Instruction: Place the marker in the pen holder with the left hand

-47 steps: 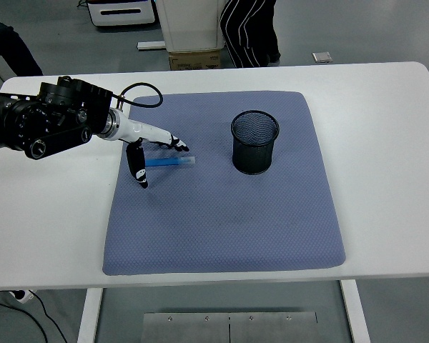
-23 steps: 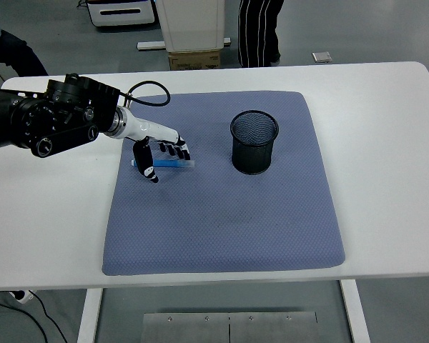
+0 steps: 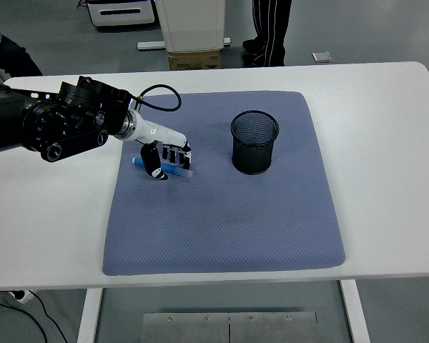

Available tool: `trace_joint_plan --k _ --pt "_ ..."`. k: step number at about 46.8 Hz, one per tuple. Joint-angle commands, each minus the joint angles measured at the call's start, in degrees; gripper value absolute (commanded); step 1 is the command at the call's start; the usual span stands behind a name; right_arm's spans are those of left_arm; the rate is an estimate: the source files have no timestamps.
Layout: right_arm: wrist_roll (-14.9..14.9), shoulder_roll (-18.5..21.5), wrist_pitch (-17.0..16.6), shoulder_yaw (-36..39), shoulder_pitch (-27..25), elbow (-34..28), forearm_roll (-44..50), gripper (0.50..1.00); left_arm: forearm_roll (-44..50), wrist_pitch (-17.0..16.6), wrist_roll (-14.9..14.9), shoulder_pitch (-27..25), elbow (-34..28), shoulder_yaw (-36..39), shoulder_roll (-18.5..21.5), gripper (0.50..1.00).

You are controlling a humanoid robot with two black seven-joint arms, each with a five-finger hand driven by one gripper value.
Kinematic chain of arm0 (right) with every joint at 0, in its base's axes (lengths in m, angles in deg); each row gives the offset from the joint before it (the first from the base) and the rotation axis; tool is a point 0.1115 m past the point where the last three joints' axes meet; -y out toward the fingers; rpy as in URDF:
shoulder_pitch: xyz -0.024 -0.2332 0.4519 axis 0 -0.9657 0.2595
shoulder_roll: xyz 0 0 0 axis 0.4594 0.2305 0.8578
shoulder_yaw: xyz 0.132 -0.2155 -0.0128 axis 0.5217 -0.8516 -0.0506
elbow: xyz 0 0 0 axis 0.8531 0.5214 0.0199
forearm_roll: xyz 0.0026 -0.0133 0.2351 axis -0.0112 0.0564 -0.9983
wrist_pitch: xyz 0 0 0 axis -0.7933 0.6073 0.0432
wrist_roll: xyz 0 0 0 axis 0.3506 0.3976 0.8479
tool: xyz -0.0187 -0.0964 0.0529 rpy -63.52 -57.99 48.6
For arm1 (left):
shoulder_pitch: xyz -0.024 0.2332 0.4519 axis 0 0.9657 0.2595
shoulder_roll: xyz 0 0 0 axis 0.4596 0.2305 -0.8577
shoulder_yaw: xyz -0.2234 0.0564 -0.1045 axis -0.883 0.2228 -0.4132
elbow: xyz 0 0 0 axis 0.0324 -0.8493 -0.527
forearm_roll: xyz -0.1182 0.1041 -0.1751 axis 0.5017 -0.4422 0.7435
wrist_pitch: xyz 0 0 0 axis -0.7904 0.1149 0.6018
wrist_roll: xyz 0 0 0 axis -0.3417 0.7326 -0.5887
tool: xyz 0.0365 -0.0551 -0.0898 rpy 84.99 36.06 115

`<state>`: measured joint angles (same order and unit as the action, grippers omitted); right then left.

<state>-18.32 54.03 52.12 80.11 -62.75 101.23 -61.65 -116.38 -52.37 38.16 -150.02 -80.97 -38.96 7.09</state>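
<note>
A blue marker [image 3: 181, 170] lies on the left part of the blue-grey mat [image 3: 222, 221], slightly tilted, its right end sticking out from under my hand. My left hand [image 3: 164, 160] comes in from the left and sits on the marker, with the thumb in front and the other fingers curled over it from behind. The marker's middle is hidden by the hand, and it looks to be still touching the mat. The black mesh pen holder [image 3: 254, 141] stands upright on the mat, about a hand's length to the right of the marker. My right arm is out of view.
The mat covers the middle of the white table [image 3: 386, 143]. Beyond the far edge stand a cardboard box [image 3: 194, 59], white equipment, and a person's legs [image 3: 270, 28]. Another person sits at the top left [image 3: 7, 53].
My left hand moved right onto the marker, and its fingers went from spread to curled around it. The marker tilted slightly. The person at the top walked right.
</note>
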Motion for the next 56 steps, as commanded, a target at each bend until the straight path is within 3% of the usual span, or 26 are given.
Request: trace_joint_plan --k 1,26,27,32,56 --pt "0.02 0.00 0.00 0.00 0.10 0.00 0.00 1.000 0.04 -0.02 -0.16 -0.08 0.09 -0.07 -0.01 0.616" --pt "-0.06 0.00 0.00 0.00 0.01 0.00 0.00 1.000 -1.72 -0.55 -0.69 -0.08 -0.09 -0.24 -0.10 0.619" --pt "0.02 0.00 0.00 0.00 0.10 0.00 0.00 1.000 -3.64 -2.46 -0.78 -0.08 -0.09 -0.24 -0.01 0.622" --pt "-0.06 0.00 0.00 0.00 0.01 0.00 0.00 1.000 -5.59 -4.85 -0.78 0.01 -0.09 -0.24 0.08 0.631" --pt "-0.06 0.00 0.00 0.00 0.01 0.00 0.00 1.000 -6.47 -4.41 -0.78 -0.17 -0.53 -0.24 0.08 0.651"
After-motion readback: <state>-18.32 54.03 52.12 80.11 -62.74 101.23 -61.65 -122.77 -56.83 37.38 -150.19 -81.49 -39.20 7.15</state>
